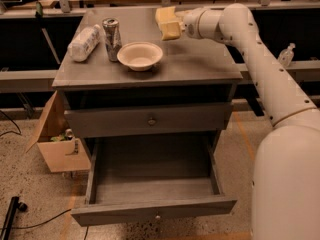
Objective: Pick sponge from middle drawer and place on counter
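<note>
The sponge [165, 19] hangs at the tip of the gripper [172, 30], over the back part of the counter [200, 60] and just right of the white bowl [140, 55]. It looks lifted off the slab rather than resting on it, and the fingers are opening to let it go, though their cream colour blends with the pale yellow foam and the grip line is hard to pick out. The block looks soft and a little bent, as foam would after a squeeze. The arm [260, 59] reaches in from the right, long and white, so the sponge is carried well over the slab and not at its edge; setting it down appears to be the step in hand.

The counter is smooth, grey and faintly glossy. On its left part stand a dented metal can [111, 31] and a crinkled clear plastic bottle [84, 42] lying on its side. The bowl is shallow and matte.

Below, the middle drawer [155, 216] is pulled far out, its grey wooden floor bare. The shallower drawer [150, 120] above it is closed. A cardboard box [57, 146] sits on the floor to the left.
</note>
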### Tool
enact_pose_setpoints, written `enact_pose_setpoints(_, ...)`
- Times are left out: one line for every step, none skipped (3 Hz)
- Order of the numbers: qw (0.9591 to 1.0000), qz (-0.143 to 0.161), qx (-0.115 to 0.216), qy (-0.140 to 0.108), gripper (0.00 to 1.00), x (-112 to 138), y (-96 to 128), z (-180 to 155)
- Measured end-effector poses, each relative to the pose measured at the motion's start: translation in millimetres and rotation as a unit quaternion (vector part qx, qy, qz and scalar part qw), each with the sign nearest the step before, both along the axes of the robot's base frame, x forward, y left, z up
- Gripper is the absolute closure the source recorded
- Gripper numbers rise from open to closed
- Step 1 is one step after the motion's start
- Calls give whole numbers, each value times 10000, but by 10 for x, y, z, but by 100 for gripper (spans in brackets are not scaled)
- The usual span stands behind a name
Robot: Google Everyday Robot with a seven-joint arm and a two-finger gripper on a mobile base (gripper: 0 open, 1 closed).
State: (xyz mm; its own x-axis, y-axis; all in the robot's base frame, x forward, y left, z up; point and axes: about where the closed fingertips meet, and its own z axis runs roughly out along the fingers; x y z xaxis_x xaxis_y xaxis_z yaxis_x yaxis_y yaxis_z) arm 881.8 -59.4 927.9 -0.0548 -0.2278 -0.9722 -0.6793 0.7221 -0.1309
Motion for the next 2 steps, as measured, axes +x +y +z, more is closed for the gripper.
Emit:
enact_pose_setpoints(9998, -189, -47, 32, 0, 106, -114, -55)
enact_pose_setpoints(9986, -422, 108, -294, 0, 23, -451, 117)
